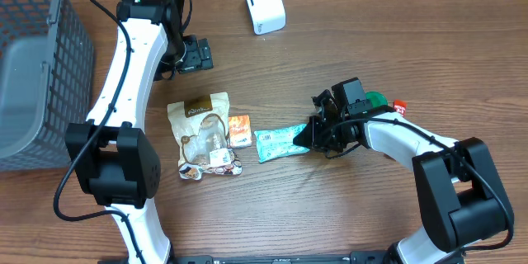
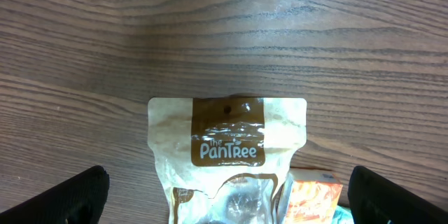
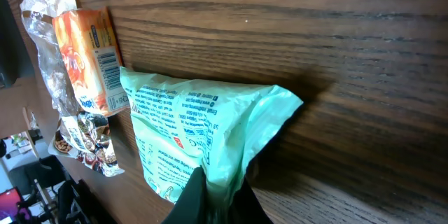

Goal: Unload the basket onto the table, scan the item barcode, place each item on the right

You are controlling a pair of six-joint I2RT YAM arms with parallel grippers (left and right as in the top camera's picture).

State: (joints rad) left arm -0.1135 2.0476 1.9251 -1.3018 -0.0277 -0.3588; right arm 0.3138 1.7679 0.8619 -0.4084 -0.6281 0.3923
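Wood-grain table (image 1: 330,206), grey basket (image 1: 33,58) at the left edge, white scanner (image 1: 264,5) standing at the far side. Right gripper (image 1: 317,134) is clamped on the green packet (image 1: 280,143) at the end nearest that arm. The packet lies on the table just beside the orange sachet (image 1: 239,130) and the brown pouch (image 1: 202,128). The wrist view shows its film bunched up into the jaws. Left gripper (image 1: 196,53) hovers near the pouch's far end, fingers (image 2: 77,196) spread wide, holding nothing. Step in hand looks like lifting the packet toward the scanner. The pinch is on a thin edge only, so lift slow and straight to avoid a slip or dragging the sachet along. Fine print faces up but I can't make out a barcode, so the packet likely needs turning until the code faces the scanner.
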